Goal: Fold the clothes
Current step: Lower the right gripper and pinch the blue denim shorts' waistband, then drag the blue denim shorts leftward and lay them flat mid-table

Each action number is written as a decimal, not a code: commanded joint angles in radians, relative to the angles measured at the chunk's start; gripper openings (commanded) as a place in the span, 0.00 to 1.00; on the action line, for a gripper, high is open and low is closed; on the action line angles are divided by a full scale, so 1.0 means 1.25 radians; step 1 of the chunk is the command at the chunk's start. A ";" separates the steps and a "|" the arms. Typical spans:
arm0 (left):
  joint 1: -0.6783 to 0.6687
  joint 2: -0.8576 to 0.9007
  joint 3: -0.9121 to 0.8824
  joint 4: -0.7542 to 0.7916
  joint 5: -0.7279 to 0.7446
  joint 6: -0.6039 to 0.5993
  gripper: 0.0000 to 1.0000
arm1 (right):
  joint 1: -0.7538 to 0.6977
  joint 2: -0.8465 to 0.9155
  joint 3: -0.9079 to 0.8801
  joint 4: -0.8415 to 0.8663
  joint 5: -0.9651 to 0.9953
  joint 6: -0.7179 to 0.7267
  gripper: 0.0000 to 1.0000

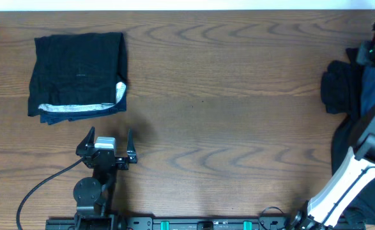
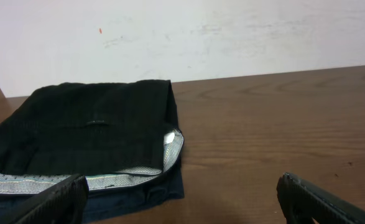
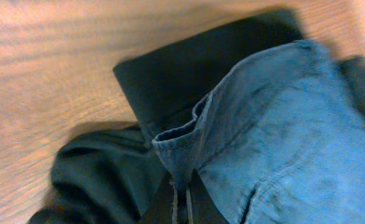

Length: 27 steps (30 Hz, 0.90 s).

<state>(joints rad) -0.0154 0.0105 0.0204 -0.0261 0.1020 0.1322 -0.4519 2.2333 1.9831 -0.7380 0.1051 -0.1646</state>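
1. Evidently finished with the black garment [image 1: 78,75]; folded square and parked at the far left of the desk [image 1: 238,96], clear of the next piece.
2. Left pincer [image 1: 108,135] spread wide and empty, just short of that fold; held back, probably to leave the middle free.
3. Right pincer [image 3: 182,190] pinching the hem of the blue denim piece [image 3: 281,137] atop the dark heap [image 1: 339,86] at the right edge; gripped by the edge, presumably for dragging it out flat.

The blue shirt [image 1: 371,89] runs off the overhead view's right edge.
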 commanded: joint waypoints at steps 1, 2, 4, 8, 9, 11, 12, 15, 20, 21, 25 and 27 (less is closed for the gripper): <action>-0.003 -0.004 -0.013 -0.027 0.017 0.007 0.98 | 0.001 -0.079 0.005 -0.022 -0.027 0.032 0.01; -0.003 -0.005 -0.013 -0.027 0.017 0.007 0.98 | 0.002 -0.092 0.005 -0.036 -0.031 0.032 0.01; -0.003 -0.005 -0.013 -0.027 0.017 0.007 0.98 | 0.007 -0.116 0.005 -0.067 -0.043 0.032 0.01; -0.003 -0.005 -0.013 -0.027 0.017 0.007 0.98 | 0.031 -0.165 0.005 -0.131 -0.081 0.032 0.01; -0.003 -0.005 -0.013 -0.027 0.017 0.007 0.98 | 0.040 -0.180 0.005 -0.145 -0.099 0.032 0.01; -0.003 -0.005 -0.013 -0.027 0.017 0.007 0.98 | 0.063 -0.211 0.005 -0.172 -0.133 0.033 0.01; -0.003 -0.005 -0.013 -0.027 0.017 0.007 0.98 | 0.079 -0.228 0.005 -0.187 -0.152 0.037 0.01; -0.003 -0.005 -0.013 -0.027 0.017 0.007 0.98 | 0.132 -0.267 0.005 -0.225 -0.173 0.060 0.01; -0.003 -0.005 -0.013 -0.027 0.017 0.007 0.98 | 0.261 -0.309 0.005 -0.295 -0.175 0.098 0.01; -0.003 -0.005 -0.013 -0.027 0.017 0.007 0.98 | 0.291 -0.310 0.005 -0.310 -0.178 0.107 0.01; -0.003 -0.005 -0.013 -0.027 0.017 0.007 0.98 | 0.412 -0.300 0.001 -0.357 -0.177 0.135 0.01; -0.003 -0.005 -0.013 -0.027 0.017 0.007 0.98 | 0.466 -0.288 -0.007 -0.361 -0.178 0.137 0.01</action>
<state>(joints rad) -0.0154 0.0105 0.0204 -0.0265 0.1020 0.1322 0.0547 1.8671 1.9804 -1.1858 -0.0906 -0.0349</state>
